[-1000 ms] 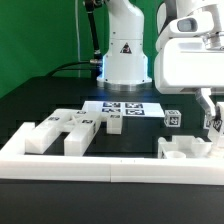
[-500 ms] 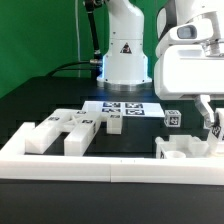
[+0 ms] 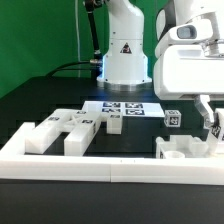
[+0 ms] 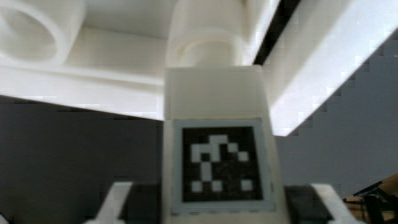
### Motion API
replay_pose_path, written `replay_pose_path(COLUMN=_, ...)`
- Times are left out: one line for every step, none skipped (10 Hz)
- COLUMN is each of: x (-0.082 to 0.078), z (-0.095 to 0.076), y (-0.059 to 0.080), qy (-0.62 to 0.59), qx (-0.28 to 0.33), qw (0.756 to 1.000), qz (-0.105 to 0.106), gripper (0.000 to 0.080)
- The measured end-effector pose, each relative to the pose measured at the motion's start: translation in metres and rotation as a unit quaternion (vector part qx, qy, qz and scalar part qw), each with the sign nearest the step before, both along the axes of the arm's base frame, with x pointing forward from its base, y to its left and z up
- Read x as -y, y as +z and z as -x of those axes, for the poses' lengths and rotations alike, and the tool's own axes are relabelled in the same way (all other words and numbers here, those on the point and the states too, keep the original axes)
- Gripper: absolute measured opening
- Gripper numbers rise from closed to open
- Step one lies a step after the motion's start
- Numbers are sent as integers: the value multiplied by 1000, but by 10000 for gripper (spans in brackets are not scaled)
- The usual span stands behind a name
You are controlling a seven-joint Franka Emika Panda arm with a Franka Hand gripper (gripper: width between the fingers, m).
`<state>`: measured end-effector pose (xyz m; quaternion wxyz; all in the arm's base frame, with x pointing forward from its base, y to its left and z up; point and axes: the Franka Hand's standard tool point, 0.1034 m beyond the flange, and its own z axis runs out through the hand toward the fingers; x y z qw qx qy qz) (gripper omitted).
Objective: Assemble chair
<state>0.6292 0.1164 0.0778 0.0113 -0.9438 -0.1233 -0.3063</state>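
— Exterior view?
— The gripper [image 3: 212,125] hangs to the exterior view's right of the marker board [image 3: 112,108], above a white chair part [image 3: 184,150]. Loose chair pieces [image 3: 60,131] lie on the marker board's other side. The grip is unclear here.
— Wrist view?
— Fingers [image 4: 125,205] are clamped on a tagged block [image 4: 217,140].

A black table [image 3: 35,102] is seen under everything in the exterior view, and a green backdrop [image 3: 35,35] is hung behind it. The marker board [image 3: 126,106], printed with several black-and-white tags, is laid flat near the table's middle. A long low white border rail [image 3: 110,168] is set across the near edge. A dark cable [image 3: 74,68] is draped at the back.
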Motion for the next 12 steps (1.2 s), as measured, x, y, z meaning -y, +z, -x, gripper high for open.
replay_pose_path(x=0, z=1, y=-1, qy=1, qx=-3, qw=1000, qz=1, gripper=290)
replay_pose_path(x=0, z=1, y=-1, qy=2, qx=-3, qw=1000, qz=2, gripper=469)
replay_pose_path(x=0, z=1, y=-2, qy=2, qx=-3, qw=1000, qz=2, gripper=586)
replay_pose_path(x=0, z=1, y=-2, qy=3, qx=-3, qw=1000, qz=2, gripper=586)
replay_pose_path(x=0, z=1, y=-2, qy=3, qx=-3, qw=1000, qz=3, gripper=636)
replay_pose_path(x=0, z=1, y=-2, qy=3, qx=-4, qw=1000, qz=3, gripper=646)
replay_pose_path(x=2, z=1, y=-2, qy=4, qx=-4, qw=1000, qz=5, gripper=646)
replay_pose_path(x=4, z=0, y=-2, qy=7, qx=-4, qw=1000, qz=8, gripper=646)
replay_pose_path(x=7, z=-1, y=2, qy=8, qx=-6, qw=1000, qz=11, gripper=649)
replay_pose_path(x=10, z=-3, y=9, qy=9, qx=-11, qw=1000, qz=14, gripper=649)
replay_pose_path(x=13, z=-8, y=18, qy=10, qx=-17, qw=1000, qz=17, gripper=649)
replay_pose_path(x=15, z=-12, y=26, qy=9, qx=-20, qw=1000, qz=17, gripper=649)
